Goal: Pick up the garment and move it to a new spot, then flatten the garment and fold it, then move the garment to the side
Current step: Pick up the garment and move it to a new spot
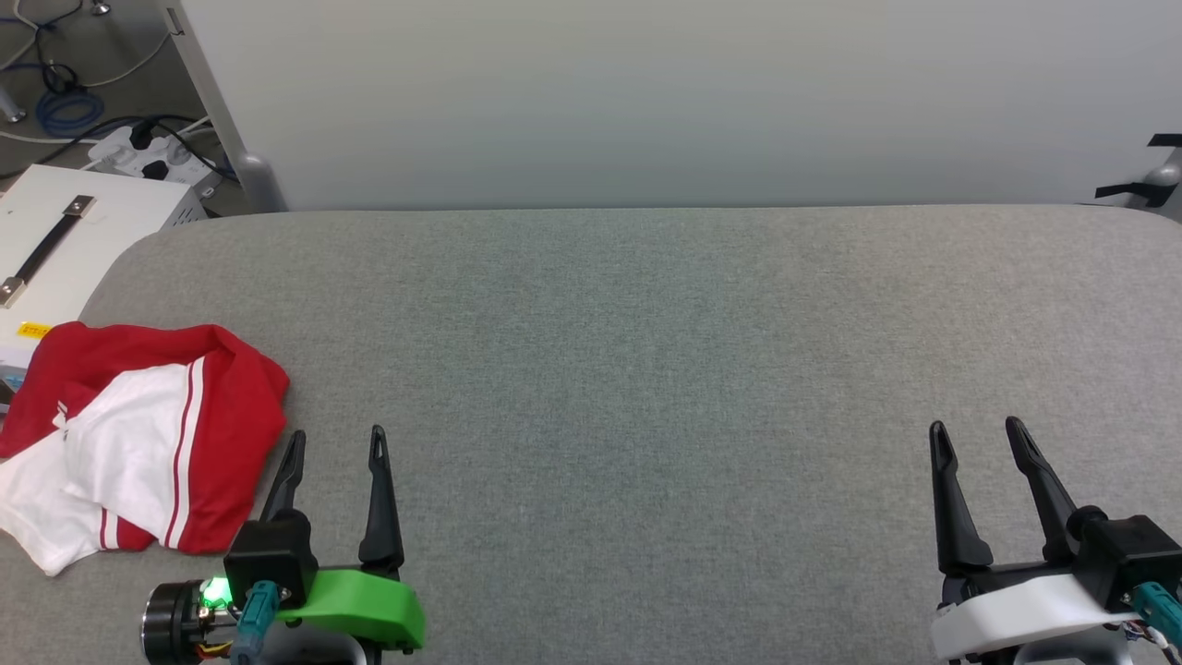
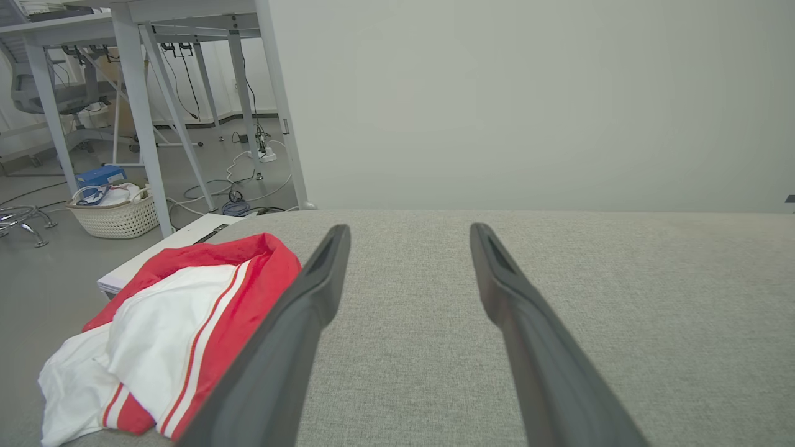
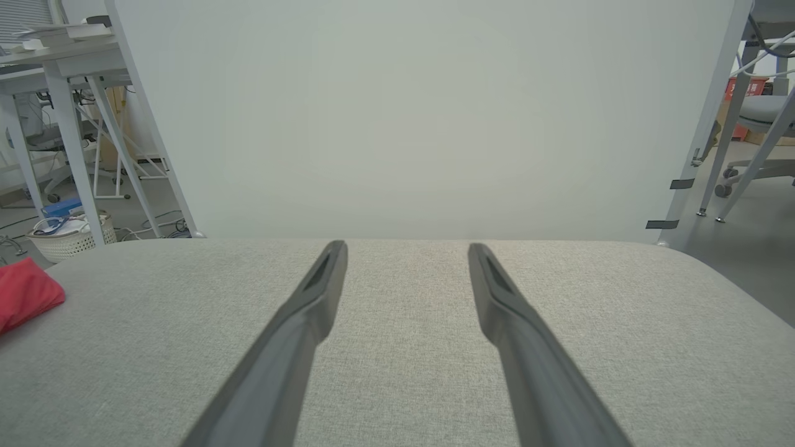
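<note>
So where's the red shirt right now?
In the head view the shirt lies bunched at the left edge of the grey surface, close beside the open left claw.

Your left gripper (image 1: 337, 432): 2 dark fingers (image 1: 379, 499), green mount (image 1: 355, 605), green LED (image 1: 214, 591); right gripper (image 1: 976, 425): white mount (image 1: 1016, 614), teal plug (image 1: 1159, 605).

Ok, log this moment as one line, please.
garment: crumpled, left end of grey surface | left gripper: open, empty, beside garment | right gripper: open, empty | stage: not picked up

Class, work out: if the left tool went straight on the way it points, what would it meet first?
Probably the pale wall beyond the cushion, depth unclear; the shirt lies beside the left tool, out of line.
</note>
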